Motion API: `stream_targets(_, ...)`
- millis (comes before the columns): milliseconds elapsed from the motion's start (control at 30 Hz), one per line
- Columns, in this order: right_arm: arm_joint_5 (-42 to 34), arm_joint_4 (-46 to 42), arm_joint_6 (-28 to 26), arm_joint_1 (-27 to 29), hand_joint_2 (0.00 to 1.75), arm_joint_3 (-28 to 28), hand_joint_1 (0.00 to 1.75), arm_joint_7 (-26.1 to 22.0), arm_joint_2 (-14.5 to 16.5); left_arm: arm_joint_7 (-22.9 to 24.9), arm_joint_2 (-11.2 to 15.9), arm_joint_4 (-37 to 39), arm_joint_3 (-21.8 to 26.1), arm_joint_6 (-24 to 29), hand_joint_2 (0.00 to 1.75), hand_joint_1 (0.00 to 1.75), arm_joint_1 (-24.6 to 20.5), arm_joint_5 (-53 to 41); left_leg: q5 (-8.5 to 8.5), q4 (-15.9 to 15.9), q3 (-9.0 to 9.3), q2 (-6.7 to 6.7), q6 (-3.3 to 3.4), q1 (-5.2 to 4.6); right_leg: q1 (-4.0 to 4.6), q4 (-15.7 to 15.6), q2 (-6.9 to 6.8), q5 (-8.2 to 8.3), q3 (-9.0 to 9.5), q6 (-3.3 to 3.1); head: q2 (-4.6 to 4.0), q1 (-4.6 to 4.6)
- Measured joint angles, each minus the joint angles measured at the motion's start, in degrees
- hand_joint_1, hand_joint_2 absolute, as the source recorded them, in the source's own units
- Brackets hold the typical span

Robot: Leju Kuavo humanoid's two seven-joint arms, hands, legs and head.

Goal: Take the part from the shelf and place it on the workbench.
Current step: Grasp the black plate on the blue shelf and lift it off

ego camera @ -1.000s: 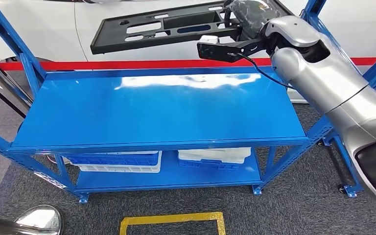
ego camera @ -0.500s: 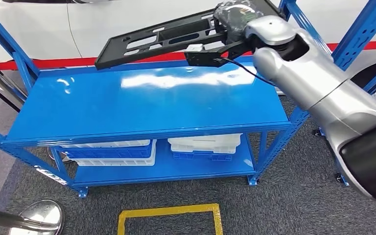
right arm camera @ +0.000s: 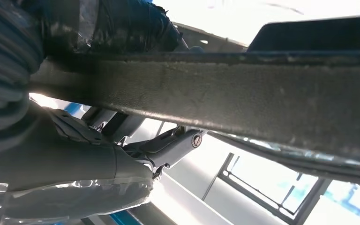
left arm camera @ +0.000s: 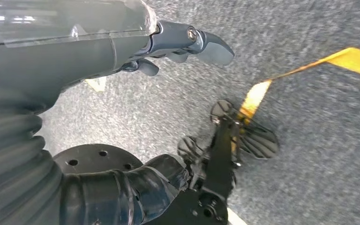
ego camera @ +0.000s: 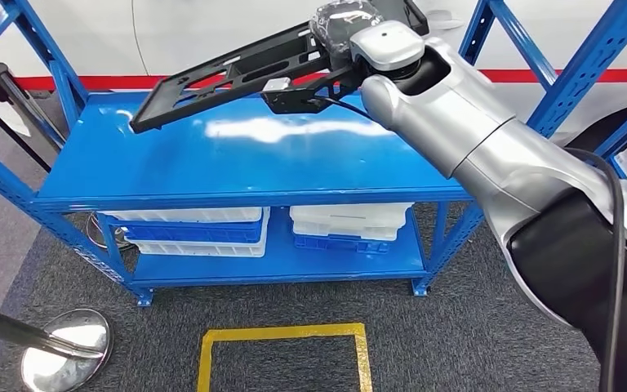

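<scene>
One hand, the right hand [ego camera: 344,26], grips the black part [ego camera: 237,73] tilted above the bench's [ego camera: 212,167] far edge, left hand [left arm camera: 122,42] empty.

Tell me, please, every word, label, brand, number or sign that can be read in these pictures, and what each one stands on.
No text can be read in any view.
The black part held by the right hand: no readable marking.
The blue workbench and the white and blue trays under it: no label to be seen.
The yellow floor marking is a plain outline, without words.
</scene>
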Motion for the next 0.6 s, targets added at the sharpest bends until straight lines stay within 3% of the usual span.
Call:
stream_targets(67,0.04,0.48,-0.01,-0.15,1.75,0.03,1.75,-0.02,0.34,0.00,-0.15,0.00,0.00,0.01,1.75,0.00,0.06,0.00,0.68,0.91,-1.72,0.00,-0.38,0.10,-0.17,-4.23,-0.03,2.65,4.15,0.12,0.01,0.00)
stream_targets(133,0.05,0.79,-0.07,-0.55,1.75,0.08,1.75,-0.07,0.82,0.10,-0.25,0.00,0.00,0.08,1.75,0.00,0.09,-0.01,1.28,1.83,-3.12,0.01,-1.01,0.04,-0.01,-11.15,0.03,2.29,8.98,-0.16,0.01,-0.04)
stream_targets(200,0.05,1.13,-0.16,-1.02,1.75,0.13,1.75,-0.19,1.23,0.39,-0.28,0.00,0.00,0.24,1.75,0.00,0.15,-0.04,2.10,2.11,-3.73,0.02,-1.71,-0.04,0.36,-14.34,0.15,1.25,10.56,-0.73,0.01,-0.05)
stream_targets(267,0.12,1.52,-0.13,-1.36,1.75,0.22,1.75,-0.21,1.43,0.72,-0.28,0.00,0.00,0.33,1.75,0.00,0.36,-0.07,2.65,2.00,-4.06,-0.03,-2.39,0.08,0.32,-14.68,0.06,2.20,9.86,-1.58,0.00,-0.01)
stream_targets(300,0.18,1.69,-0.05,-1.57,1.75,0.32,1.75,-0.15,1.53,0.80,-0.28,0.00,0.00,0.34,1.75,0.00,0.46,-0.10,1.83,2.46,-4.52,-0.09,-2.70,0.17,0.23,-14.80,-0.04,2.81,9.39,-2.10,-0.01,-0.02)
stream_targets(367,0.28,2.00,0.24,-2.08,1.75,0.62,1.75,0.07,1.76,0.83,-0.28,0.00,0.01,0.28,1.75,0.00,0.58,-0.21,-2.94,6.48,-6.01,-0.13,-3.19,0.39,0.02,-15.03,-0.20,4.21,8.11,-2.97,-0.01,-0.04)
stream_targets(433,0.31,2.28,0.56,-2.44,1.75,0.82,1.75,0.30,1.90,0.78,-0.29,0.00,0.01,0.09,1.75,0.00,0.55,-0.31,-7.95,12.81,-7.59,-0.13,-3.54,0.50,0.10,-15.04,-0.19,5.37,6.71,-3.30,0.00,-0.05)
stream_targets(467,0.31,2.42,0.67,-2.52,1.75,0.88,1.75,0.38,1.92,0.71,-0.30,0.00,0.01,-0.03,1.75,0.00,0.45,-0.33,-9.16,15.62,-8.04,-0.13,-3.66,0.53,0.17,-15.02,-0.19,5.87,6.09,-3.30,0.00,-0.05)
stream_targets(533,0.27,2.69,0.74,-2.56,1.75,0.95,1.75,0.42,1.92,0.49,-0.30,0.00,0.00,-0.23,1.75,0.00,0.10,-0.37,-8.41,18.26,-7.32,-0.13,-3.73,0.53,0.25,-14.98,-0.24,6.94,4.74,-3.22,0.00,-0.05)
stream_targets(600,0.09,2.95,0.61,-2.59,1.75,0.98,1.75,0.33,1.88,0.32,-0.30,0.00,0.00,-0.32,1.75,0.00,-0.23,-0.41,-5.43,15.20,-3.27,-0.14,-3.43,0.52,0.30,-14.94,-0.24,8.25,3.21,-3.02,0.01,-0.05)
